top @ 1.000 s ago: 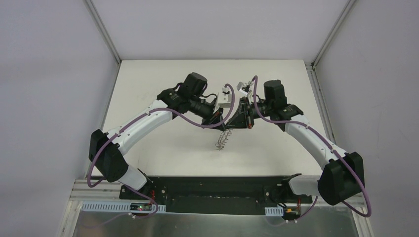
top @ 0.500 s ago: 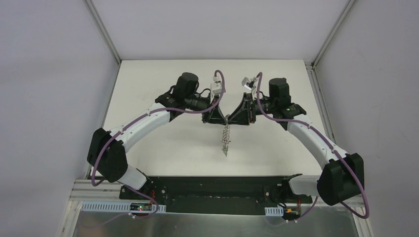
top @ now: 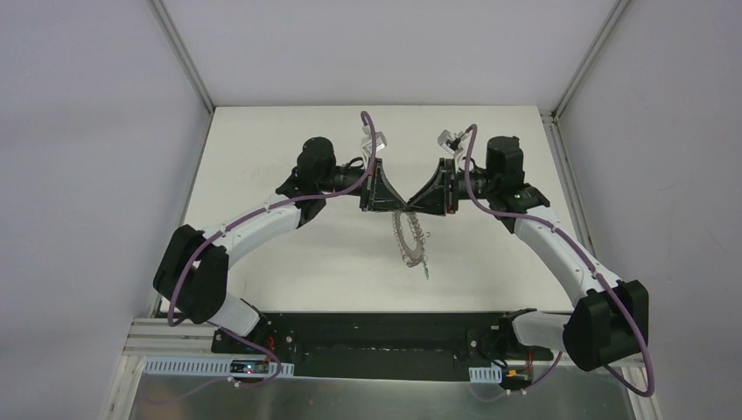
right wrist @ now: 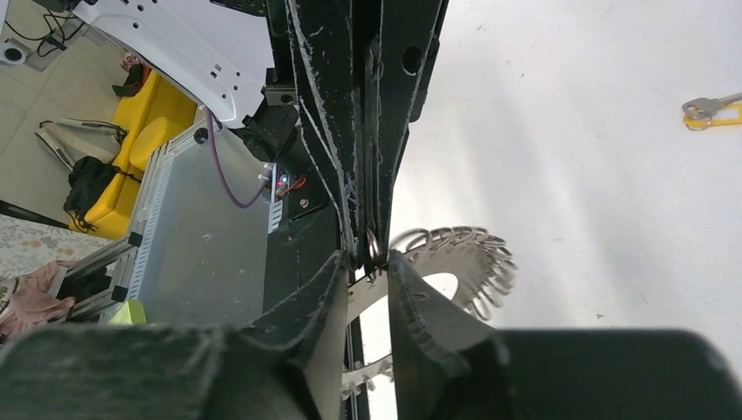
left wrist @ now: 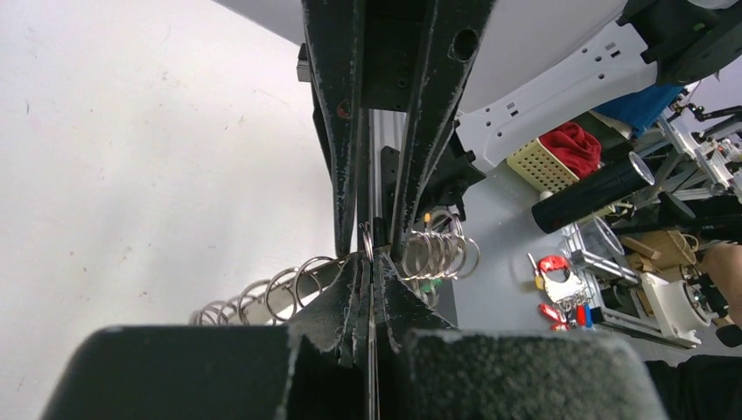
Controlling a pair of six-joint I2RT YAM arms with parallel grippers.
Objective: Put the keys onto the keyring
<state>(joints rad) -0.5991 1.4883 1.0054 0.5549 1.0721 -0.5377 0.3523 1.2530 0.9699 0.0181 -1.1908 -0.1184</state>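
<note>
Closely seen from its own wrist, our left gripper has its jaws pressed fully together, nipping the rim of the keyring at one of its thin wire loops. More loops fan out to both sides of the fingertips.

Our right gripper meets it tip to tip from the opposite side. Its jaws stand a little apart, and the keyring's flat grey band crosses the gap between them. We cannot tell whether the pads press on the band.

From above, the two grippers point at each other over the middle of the table. The keyring hangs below the spot where they meet, held up off the surface and tilted so that part of its face shows.

At the keyring's low end we see the green key, right against the loops. We cannot tell whether it is threaded onto one.

The yellow key lies flat on the table, well apart from the keyring and from both grippers. We find it only in the right wrist view.
</note>
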